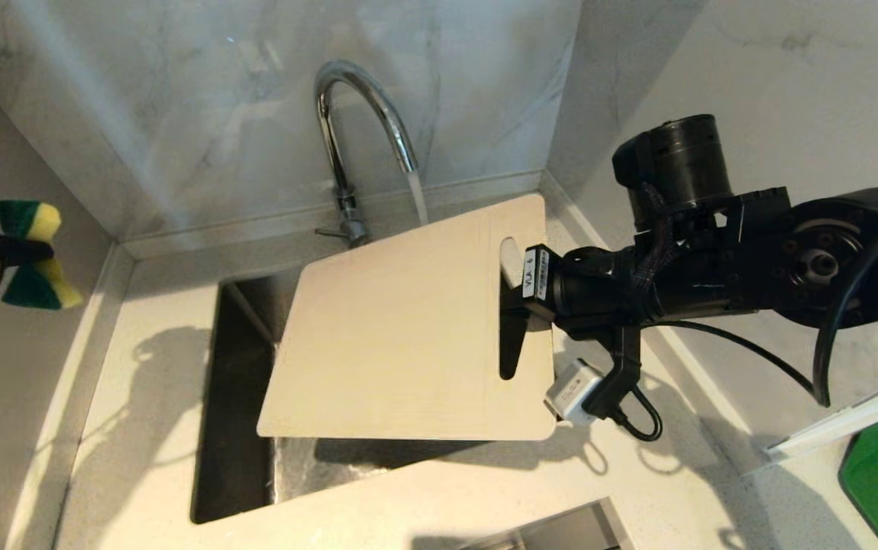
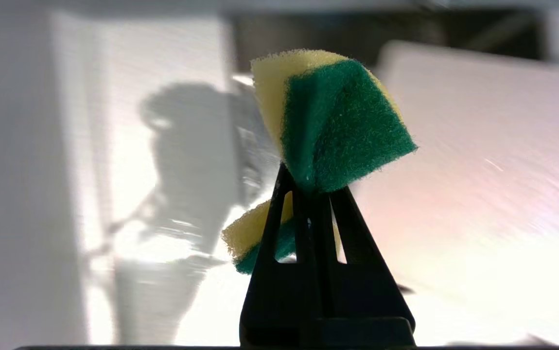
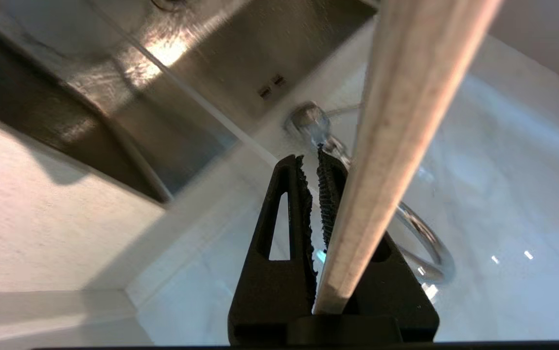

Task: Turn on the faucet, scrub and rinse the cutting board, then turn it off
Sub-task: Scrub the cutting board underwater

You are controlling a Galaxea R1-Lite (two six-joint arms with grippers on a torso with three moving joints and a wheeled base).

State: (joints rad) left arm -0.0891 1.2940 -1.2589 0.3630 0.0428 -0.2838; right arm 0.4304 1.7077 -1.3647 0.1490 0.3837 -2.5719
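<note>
A: Where do we find the right gripper (image 1: 519, 294)?

B: We see its arm reaching in level from the right, jaws pinching the board (image 1: 408, 328) at the cut-out end. The board hangs tilted over the sink (image 1: 237, 397), under the running faucet (image 1: 355, 122).

A: And the left gripper (image 2: 308, 194)?

B: We find it at the far left, well apart from the board, jaws pressed on a folded sponge (image 2: 328, 121); the arm is cut off by the edge.

A: What is hidden?

B: The board covers most of the basin. The worktop (image 1: 141, 367) in the left wrist view is blurred.
</note>
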